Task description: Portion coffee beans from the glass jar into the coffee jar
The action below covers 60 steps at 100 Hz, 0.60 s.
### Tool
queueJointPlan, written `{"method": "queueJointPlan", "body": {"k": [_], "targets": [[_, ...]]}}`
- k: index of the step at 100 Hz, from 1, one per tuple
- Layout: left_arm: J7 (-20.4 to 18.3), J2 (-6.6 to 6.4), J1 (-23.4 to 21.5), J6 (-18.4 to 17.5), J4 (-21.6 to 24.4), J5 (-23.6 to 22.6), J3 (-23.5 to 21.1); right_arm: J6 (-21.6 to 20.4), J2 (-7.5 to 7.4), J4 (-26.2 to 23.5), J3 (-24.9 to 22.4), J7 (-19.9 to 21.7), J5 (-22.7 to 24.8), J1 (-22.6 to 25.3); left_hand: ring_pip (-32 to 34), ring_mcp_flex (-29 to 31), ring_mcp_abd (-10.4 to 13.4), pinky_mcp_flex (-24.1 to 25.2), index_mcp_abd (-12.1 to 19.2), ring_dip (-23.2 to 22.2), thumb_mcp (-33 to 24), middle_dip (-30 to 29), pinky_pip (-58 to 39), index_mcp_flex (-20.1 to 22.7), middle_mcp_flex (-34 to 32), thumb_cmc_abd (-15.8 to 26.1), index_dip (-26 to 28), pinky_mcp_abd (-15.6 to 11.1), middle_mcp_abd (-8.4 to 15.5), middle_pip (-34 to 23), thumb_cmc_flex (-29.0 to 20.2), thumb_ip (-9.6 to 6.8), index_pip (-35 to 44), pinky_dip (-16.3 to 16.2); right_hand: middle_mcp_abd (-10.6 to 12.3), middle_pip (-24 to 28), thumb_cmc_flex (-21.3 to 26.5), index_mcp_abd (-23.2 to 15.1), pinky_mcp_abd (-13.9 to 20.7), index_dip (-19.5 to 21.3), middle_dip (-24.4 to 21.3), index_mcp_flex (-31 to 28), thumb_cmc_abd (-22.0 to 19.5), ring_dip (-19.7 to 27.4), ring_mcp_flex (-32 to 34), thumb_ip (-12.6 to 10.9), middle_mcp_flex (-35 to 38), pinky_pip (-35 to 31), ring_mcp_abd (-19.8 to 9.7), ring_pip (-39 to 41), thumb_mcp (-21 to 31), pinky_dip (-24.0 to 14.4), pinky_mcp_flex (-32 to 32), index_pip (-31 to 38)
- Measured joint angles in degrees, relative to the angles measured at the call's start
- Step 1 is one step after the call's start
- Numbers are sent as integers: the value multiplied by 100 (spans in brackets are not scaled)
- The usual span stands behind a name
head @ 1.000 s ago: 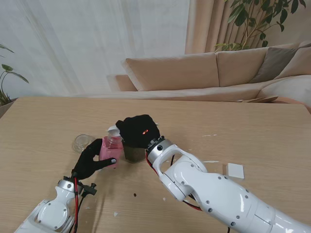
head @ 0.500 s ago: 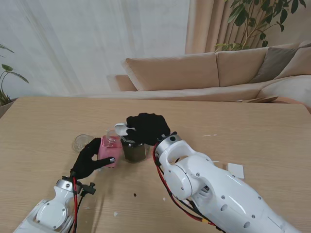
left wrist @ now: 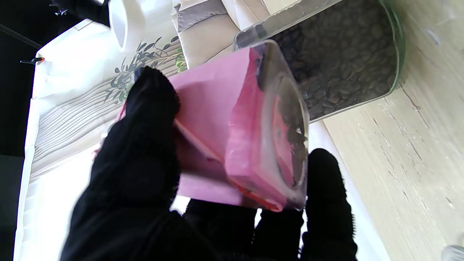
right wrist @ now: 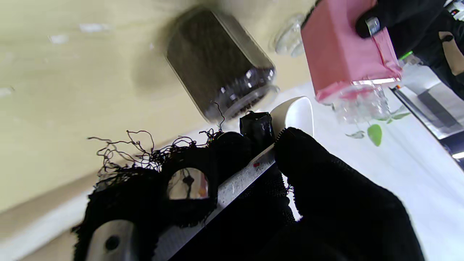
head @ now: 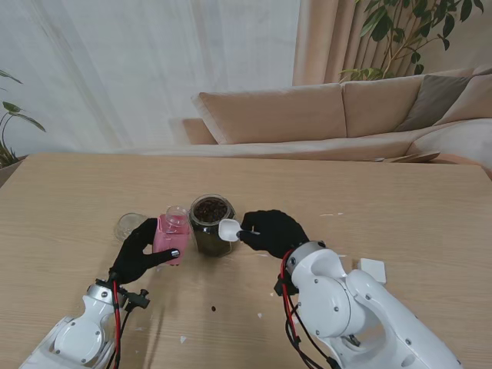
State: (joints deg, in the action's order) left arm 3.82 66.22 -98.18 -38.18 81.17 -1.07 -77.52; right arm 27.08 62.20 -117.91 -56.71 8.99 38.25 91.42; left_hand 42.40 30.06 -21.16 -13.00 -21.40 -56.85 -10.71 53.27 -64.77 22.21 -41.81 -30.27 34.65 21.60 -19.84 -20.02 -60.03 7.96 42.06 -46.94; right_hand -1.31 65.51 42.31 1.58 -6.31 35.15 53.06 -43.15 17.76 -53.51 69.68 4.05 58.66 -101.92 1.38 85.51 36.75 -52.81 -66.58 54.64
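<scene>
A glass jar full of coffee beans stands open at the table's middle. Just to its left is the pink coffee jar, clear-necked, with my left hand shut on it and lifting it; the left wrist view shows the pink coffee jar tilted, a few beans on its bottom, beside the glass jar. My right hand is shut on a white spoon, whose bowl hovers by the glass jar's right rim. In the right wrist view the spoon sits between the glass jar and the pink jar.
A clear glass lid lies on the table left of the pink jar. A small white square rests to the right. One dark bean and white flecks lie nearer to me. A sofa stands beyond the table's far edge.
My right hand has pulled back from over the jars to the right and nearer to me, uncovering the glass jar's mouth. The spoon came with it. The left hand stays on the pink jar.
</scene>
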Motion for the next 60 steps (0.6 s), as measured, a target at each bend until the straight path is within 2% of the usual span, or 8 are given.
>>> {"method": "queueJointPlan", "body": {"k": [7, 18, 31, 60], "targets": [[-3, -3, -4, -5, 3, 0, -1, 4, -15, 67, -64, 55, -146, 116, 0, 0, 0, 0, 0, 0, 0, 0, 0, 0, 0, 0, 0, 0, 0, 0, 0, 0, 0, 0, -35, -12, 4, 81, -38, -48, -38, 1, 5, 4, 0, 0, -3, -1, 44, -16, 58, 10, 36, 0], [-4, -5, -10, -27, 9, -1, -4, 24, -29, 275, -97, 106, -659, 187, 0, 0, 0, 0, 0, 0, 0, 0, 0, 0, 0, 0, 0, 0, 0, 0, 0, 0, 0, 0, -47, -14, 5, 85, -83, -108, -71, 3, 10, 69, -24, 0, -4, -3, 84, -76, 67, 21, 76, 0], [-4, -8, -10, -30, 10, -7, 4, 54, -83, 578, -28, 419, -654, 165, 0, 0, 0, 0, 0, 0, 0, 0, 0, 0, 0, 0, 0, 0, 0, 0, 0, 1, 0, 0, -48, -16, 5, 104, -90, -126, -104, 13, 10, 72, -25, 0, -5, -5, 96, -84, 72, 60, 77, 1], [-3, -9, -20, -13, 32, -22, 5, 197, -151, 1258, 242, 587, -833, -81, 0, 0, 0, 0, 0, 0, 0, 0, 1, 0, 0, 0, 0, 0, 0, 0, 0, 1, 0, 0, -87, -38, -19, 129, -197, -203, -248, 14, 113, 179, -59, 0, -5, -9, 209, -200, 155, 84, 132, 2]]}}
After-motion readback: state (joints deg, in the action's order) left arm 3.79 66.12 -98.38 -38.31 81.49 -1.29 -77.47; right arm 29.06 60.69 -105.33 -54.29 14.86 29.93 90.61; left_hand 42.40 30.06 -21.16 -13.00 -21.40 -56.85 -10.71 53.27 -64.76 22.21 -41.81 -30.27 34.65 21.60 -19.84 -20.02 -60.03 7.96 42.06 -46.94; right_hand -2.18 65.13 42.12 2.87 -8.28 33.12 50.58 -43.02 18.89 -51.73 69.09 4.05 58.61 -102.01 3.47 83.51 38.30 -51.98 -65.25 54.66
